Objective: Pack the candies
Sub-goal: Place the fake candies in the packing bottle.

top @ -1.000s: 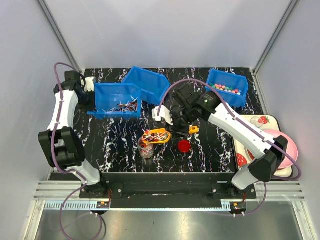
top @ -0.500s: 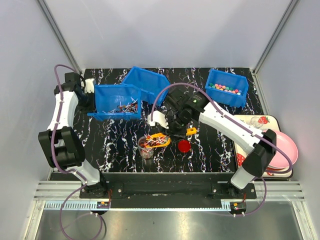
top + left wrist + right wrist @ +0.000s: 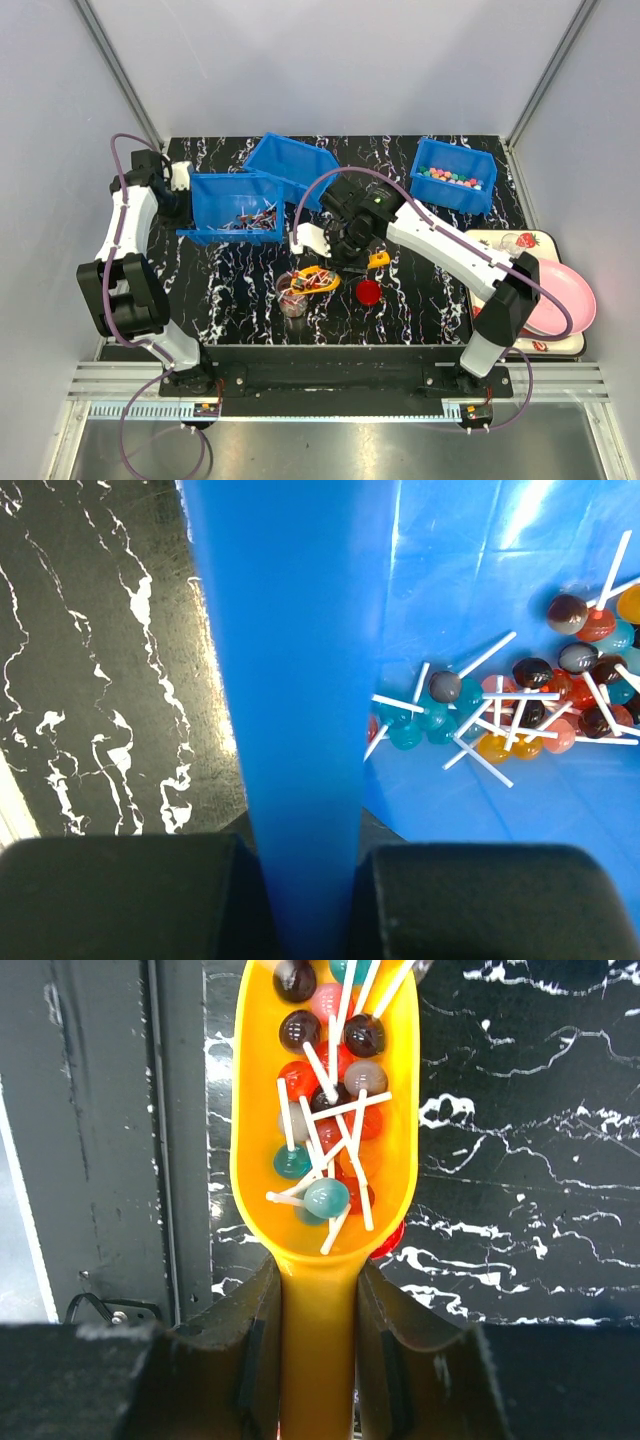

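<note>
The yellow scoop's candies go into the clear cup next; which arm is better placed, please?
Right: the right gripper holds the yellow scoop, loaded with candies, its tip at the clear cup, while the left gripper clamps the blue bin wall.

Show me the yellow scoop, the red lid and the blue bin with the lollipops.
yellow scoop (image 3: 252, 1140): right wrist view, left wall of its bowl.
red lid (image 3: 368, 291): top external view, its centre.
lollipop bin (image 3: 300, 680): left wrist view, its upright side wall.
</note>
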`<action>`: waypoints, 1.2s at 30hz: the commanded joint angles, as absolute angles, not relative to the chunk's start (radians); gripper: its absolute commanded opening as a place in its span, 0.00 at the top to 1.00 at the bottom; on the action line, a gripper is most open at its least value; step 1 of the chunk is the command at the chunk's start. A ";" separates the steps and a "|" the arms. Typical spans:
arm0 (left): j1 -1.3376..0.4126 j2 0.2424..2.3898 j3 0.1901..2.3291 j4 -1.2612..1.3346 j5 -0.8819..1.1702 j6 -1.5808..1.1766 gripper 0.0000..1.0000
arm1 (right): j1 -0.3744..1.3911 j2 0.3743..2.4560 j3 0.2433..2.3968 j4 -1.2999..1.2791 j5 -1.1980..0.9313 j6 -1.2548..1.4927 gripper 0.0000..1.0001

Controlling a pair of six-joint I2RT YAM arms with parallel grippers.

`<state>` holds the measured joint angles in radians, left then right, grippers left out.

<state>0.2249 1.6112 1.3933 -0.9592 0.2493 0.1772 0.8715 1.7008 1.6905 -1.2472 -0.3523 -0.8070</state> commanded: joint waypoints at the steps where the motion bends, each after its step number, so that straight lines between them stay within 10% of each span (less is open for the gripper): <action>1: 0.236 1.546 1.396 -0.888 0.337 0.175 1.00 | 0.885 1.707 1.735 -1.253 -0.313 -0.810 1.00; 36: 0.248 1.529 1.361 -0.877 0.365 0.179 1.00 | 0.905 1.744 1.815 -1.324 -0.250 -0.831 1.00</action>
<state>0.2394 1.5967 1.3571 -0.9337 0.2760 0.1871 0.8852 1.7466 1.7710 -1.3025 -0.2722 -0.8116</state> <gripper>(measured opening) 0.111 0.338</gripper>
